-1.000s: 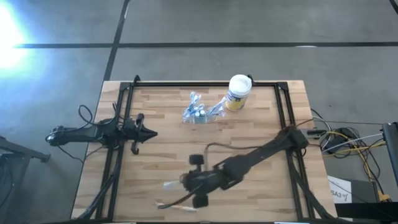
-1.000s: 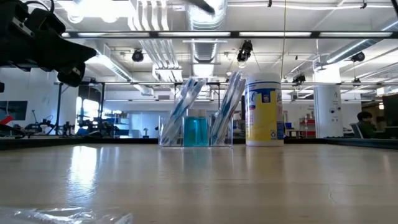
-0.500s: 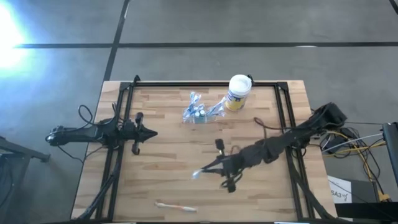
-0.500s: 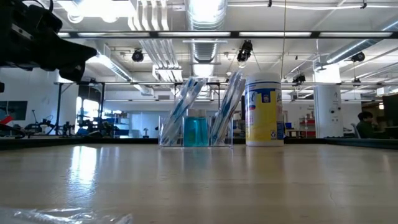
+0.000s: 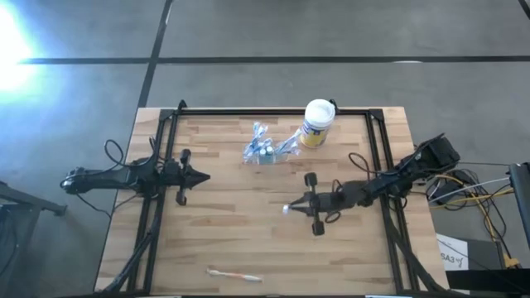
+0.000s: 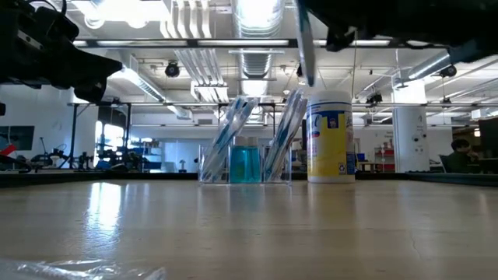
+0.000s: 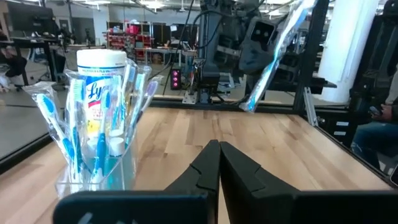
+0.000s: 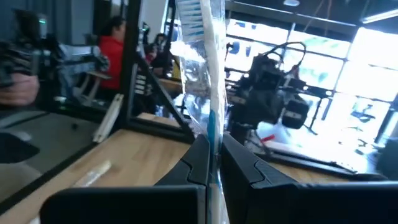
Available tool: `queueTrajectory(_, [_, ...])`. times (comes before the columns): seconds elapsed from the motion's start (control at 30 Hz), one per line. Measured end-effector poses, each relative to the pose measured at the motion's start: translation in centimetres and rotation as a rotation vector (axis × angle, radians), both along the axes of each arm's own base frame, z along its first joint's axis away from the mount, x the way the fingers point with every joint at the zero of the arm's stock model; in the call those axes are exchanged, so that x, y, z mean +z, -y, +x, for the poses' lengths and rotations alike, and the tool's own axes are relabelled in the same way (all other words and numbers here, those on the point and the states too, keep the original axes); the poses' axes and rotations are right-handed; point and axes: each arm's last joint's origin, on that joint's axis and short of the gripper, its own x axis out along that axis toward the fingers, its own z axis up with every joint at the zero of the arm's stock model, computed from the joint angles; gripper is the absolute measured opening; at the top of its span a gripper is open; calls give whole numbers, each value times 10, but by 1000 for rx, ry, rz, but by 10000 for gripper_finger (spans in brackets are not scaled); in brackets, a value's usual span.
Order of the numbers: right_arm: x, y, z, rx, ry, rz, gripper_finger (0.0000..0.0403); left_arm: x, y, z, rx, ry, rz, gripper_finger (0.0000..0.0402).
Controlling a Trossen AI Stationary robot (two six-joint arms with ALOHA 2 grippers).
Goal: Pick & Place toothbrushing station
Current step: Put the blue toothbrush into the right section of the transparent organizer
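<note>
The toothbrushing station (image 5: 267, 150) is a clear low holder with several toothbrushes, resting on its base at the table's far middle; it also shows in the low view (image 6: 245, 162) and the left wrist view (image 7: 99, 155). My right gripper (image 5: 291, 209) is at mid-table, near of the holder and raised, shut on a toothbrush in a clear wrapper (image 8: 200, 68). My left gripper (image 5: 204, 176) waits shut and empty at the table's left (image 7: 218, 149). My right gripper pinches the wrapped toothbrush between its two fingers, on the wrapper over the handle (image 8: 213, 134). The fingers lie level, coming from the table's right, across the brush. The brush stands steeply tilted (image 6: 306, 47), its bristle head (image 8: 186, 18) away from the fingers, clear of the table.
A white canister with a yellow label (image 5: 317, 122) stands right beside the holder, toward the far right. A loose toothbrush (image 5: 234, 274) lies near the front edge. Crumpled clear wrap (image 6: 78, 269) lies close to the low camera. A black frame (image 5: 273, 111) borders the table.
My right gripper has gone from near the table's front edge toward the far and right, and up, carrying the wrapped toothbrush clear of the table. It now shows at the top of the low view. The loose toothbrush stays near the front edge.
</note>
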Motion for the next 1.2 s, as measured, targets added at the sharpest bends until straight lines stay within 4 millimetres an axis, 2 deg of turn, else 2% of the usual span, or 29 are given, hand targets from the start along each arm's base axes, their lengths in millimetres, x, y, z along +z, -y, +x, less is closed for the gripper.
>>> queueTrajectory(0.23, [-3,12,-12,-26,44,33,13,-2,-1,1,21,-18,-2,9])
queueTrajectory(0.4, [-10,22,-5,-61,13,68,13,-3,-2,3,69,-36,-64,6])
queueTrajectory(0.57, [-16,31,18,-93,43,72,13,-6,-1,9,43,-76,-73,10])
queueTrajectory(0.73, [-14,42,54,-80,109,78,13,-1,2,20,-43,-60,-41,24])
queueTrajectory(0.93, [-16,49,91,-66,157,84,13,21,6,38,-76,-68,40,61])
queueTrajectory(1.03, [-15,53,99,-77,264,99,13,32,8,48,-91,-73,87,92])
queueTrajectory(1.2, [-19,54,110,-50,259,115,13,54,10,68,-99,-83,84,145])
